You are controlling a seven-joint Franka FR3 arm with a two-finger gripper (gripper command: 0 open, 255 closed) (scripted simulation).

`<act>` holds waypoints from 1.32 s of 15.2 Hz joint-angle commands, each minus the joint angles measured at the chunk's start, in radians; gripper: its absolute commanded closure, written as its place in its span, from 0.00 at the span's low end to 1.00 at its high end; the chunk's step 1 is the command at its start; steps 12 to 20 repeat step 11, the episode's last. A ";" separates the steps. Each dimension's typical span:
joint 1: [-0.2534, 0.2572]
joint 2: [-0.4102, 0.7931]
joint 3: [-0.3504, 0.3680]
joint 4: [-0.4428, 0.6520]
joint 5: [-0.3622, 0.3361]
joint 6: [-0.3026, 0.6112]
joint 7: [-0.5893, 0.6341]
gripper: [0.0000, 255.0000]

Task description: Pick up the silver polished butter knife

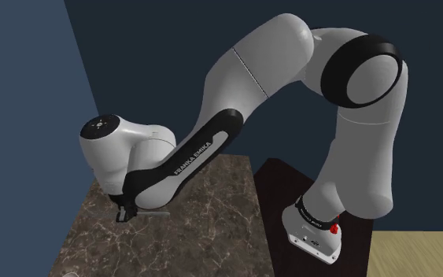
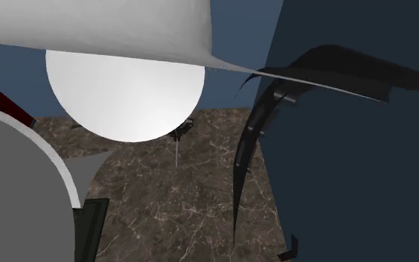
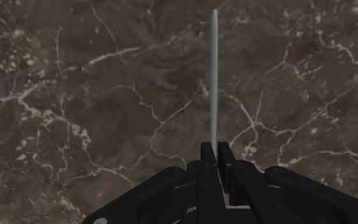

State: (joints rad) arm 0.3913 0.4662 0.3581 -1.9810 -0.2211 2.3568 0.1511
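Over the dark marble table (image 3: 75, 95), the black gripper (image 3: 216, 150) pinches one end of the thin grey butter knife (image 3: 213, 76), which sticks out toward 12 o'clock and looks light, stiff and slippery

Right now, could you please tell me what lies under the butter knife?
Under the butter knife lies dark, white-veined countertop. The gripper, shut on the knife's near end, covers that end and the surface beneath it.
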 commanded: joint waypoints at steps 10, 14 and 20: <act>-0.022 -0.099 0.028 0.010 0.050 -0.103 -0.032 1.00; -0.022 -0.099 0.028 0.010 0.050 -0.103 -0.032 1.00; -0.022 -0.099 0.028 0.010 0.050 -0.103 -0.032 1.00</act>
